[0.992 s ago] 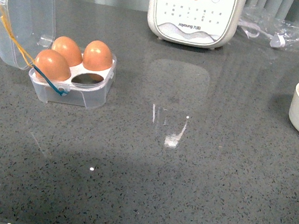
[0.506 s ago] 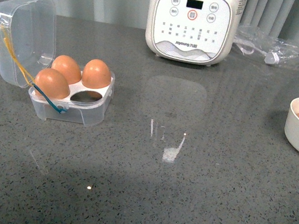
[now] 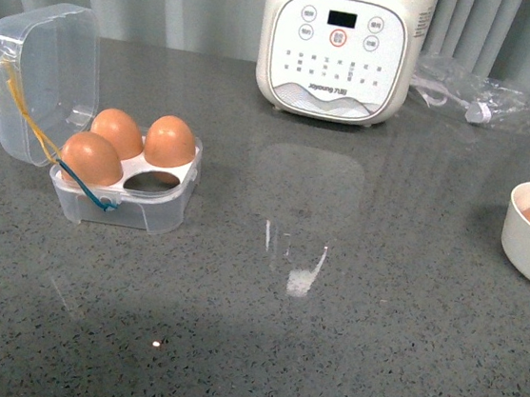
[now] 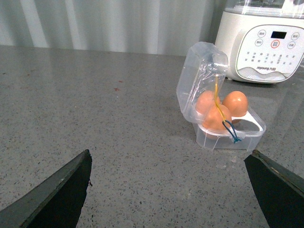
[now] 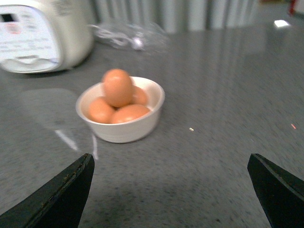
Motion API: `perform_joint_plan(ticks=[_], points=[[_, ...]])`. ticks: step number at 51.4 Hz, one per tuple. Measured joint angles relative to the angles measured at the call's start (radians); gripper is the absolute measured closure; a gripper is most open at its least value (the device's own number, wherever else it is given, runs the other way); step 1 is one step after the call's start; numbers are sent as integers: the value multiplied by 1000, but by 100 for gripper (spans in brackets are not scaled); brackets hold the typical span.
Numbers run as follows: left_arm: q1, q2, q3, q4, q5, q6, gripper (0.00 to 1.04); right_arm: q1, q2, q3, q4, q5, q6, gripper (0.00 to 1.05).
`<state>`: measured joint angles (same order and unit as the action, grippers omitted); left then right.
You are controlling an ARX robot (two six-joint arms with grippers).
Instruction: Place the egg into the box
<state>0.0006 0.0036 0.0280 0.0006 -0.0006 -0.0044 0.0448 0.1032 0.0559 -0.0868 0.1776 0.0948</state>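
The box (image 3: pixel 154 203) stands at the counter's left with its clear domed lid (image 3: pixel 44 78) swung open. Three brown eggs fill its white tray and the front right hole (image 3: pixel 157 180) is empty. In the left wrist view the box (image 4: pixel 247 135) lies ahead of my open left gripper (image 4: pixel 171 156), well apart from it. In the right wrist view an egg (image 5: pixel 118 87) tops several others in a white bowl (image 5: pixel 123 130). My right gripper (image 5: pixel 171 159) is open and short of the bowl, holding nothing. Neither arm shows in the front view.
A white cooker (image 3: pixel 344 49) stands at the back centre, with a crumpled clear plastic bag (image 3: pixel 469 88) to its right. The white bowl (image 3: pixel 527 252) is cut off by the front view's right edge. Grey curtains hang behind the counter.
The front view has tilted, so the whole scene sits lower in the frame and more of the cooker shows. Box, bowl and eggs keep their places on the counter.
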Motion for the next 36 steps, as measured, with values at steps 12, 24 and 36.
perform_joint_plan(ticks=[12,24,36], points=[[-1,0,0,0,0,0,7,-29,445,81,292,-101,38,7],[-1,0,0,0,0,0,7,-74,760,149,501,-230,-229,7],[-1,0,0,0,0,0,7,-88,932,233,595,-255,-293,7]])
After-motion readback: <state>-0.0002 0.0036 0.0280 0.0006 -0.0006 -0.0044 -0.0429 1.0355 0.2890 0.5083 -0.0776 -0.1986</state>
